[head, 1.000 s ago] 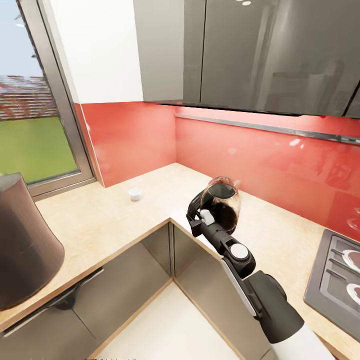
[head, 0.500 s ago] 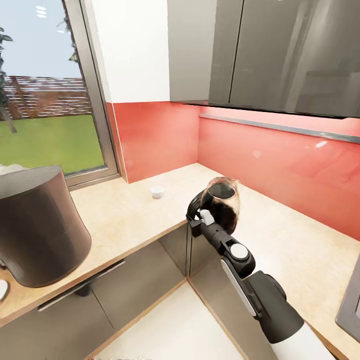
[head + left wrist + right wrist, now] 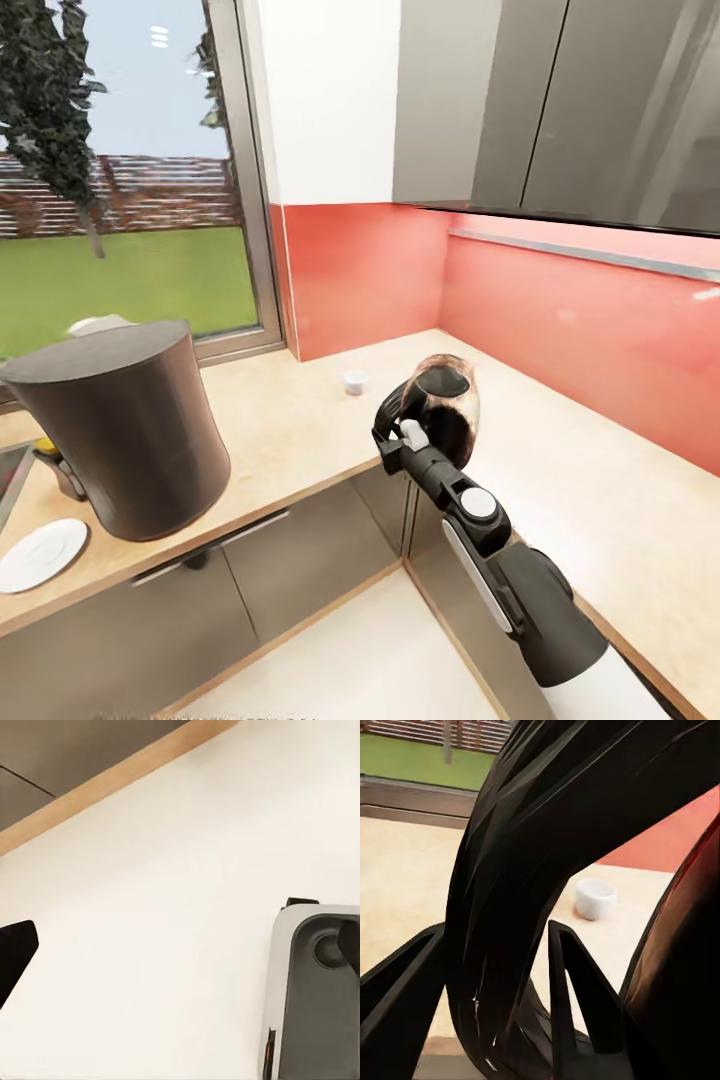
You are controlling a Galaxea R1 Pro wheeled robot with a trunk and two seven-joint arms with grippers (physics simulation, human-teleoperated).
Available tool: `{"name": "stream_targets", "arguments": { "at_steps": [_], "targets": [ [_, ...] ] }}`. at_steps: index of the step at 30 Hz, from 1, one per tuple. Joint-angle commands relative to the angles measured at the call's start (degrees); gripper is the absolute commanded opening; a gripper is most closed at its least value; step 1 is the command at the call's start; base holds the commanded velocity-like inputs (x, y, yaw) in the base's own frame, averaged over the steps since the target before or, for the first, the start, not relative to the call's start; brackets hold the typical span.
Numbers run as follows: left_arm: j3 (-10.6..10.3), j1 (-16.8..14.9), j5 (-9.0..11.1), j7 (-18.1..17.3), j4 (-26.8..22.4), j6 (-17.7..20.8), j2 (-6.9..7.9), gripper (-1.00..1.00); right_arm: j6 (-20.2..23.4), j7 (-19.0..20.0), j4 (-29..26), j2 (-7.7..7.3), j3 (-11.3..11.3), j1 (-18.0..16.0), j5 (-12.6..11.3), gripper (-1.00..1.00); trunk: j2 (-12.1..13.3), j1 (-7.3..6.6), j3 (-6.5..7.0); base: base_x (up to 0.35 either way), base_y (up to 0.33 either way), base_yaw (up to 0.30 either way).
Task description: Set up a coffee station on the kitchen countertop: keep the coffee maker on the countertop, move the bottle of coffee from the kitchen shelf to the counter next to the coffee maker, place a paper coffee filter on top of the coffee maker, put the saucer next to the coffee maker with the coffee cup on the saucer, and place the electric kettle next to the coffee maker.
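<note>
Right gripper point(image 3: 400, 425) clamped on handle of smoky brown see-through electric kettle point(image 3: 447, 405), held above beige wood-look countertop point(image 3: 270, 440) corner | left claw: cannot tell | advice: carry level, set beside tall dark grey coffee maker point(image 3: 125, 440) | nearby: white saucer point(image 3: 40, 553), white cup point(image 3: 595, 898) clear of path

Matt dark coffee maker point(image 3: 125, 435) on a wood-look beige worktop point(image 3: 270, 440), glossy grey cabinets point(image 3: 210, 610) below, smoky see-through kettle point(image 3: 447, 405).

No legible txt, labels or nos. anywhere.
</note>
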Motion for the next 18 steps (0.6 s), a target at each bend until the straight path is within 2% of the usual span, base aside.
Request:
{"name": "stream_targets", "arguments": {
  "at_steps": [1,18],
  "targets": [
    [0.4,0.0,0.0,-0.1,-0.1,-0.1,-0.02,1.00,0.3,0.0,-0.1,-0.03,0.1,-0.1,-0.1,-1.00,-0.1,0.03,-0.10,0.000,0.000,0.278],
    [0.4,0.0,0.0,-0.1,-0.1,-0.1,-0.02,1.00,0.3,0.0,-0.1,-0.02,0.1,-0.1,-0.1,-1.00,-0.1,0.03,-0.10,0.000,0.000,0.278]
  ]
}}
